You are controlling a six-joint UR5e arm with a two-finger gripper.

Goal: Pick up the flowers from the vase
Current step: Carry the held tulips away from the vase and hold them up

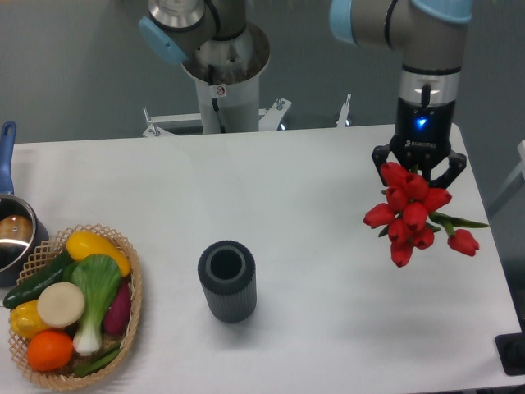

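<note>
Flowers point(410, 215) hanging at right of frame, clear of the bench point(287, 189), gripped by the pincer point(419, 170) just above the red buds. Pincer fingers spread either side of the bunch's upper end, evidently closed on it, though exact contact hidden behind the topmost buds. Vase point(226, 281) at lower centre, upright, mouth empty, well apart from the bunch.

Likely light: no visible sag of the arm, bunch dangling freely. Probably artificial, so stiffer than live stems, yet springy; one bud point(463, 241) and a green leaf splayed out to the lower right, hinting at loose, independent stems. Risk of single stems slipping out if squeezed only at the edge of the bundle. Best hold judged to be around the gathered stems where they bunch tightest, not on the buds themselves, which look soft and crushable. Smooth plastic-like surfaces possibly slippery, so firm closure advisable.

Woven basket point(131, 312) of vegetables at lower left and a pot point(15, 234) at far left edge, both far from the action.
</note>
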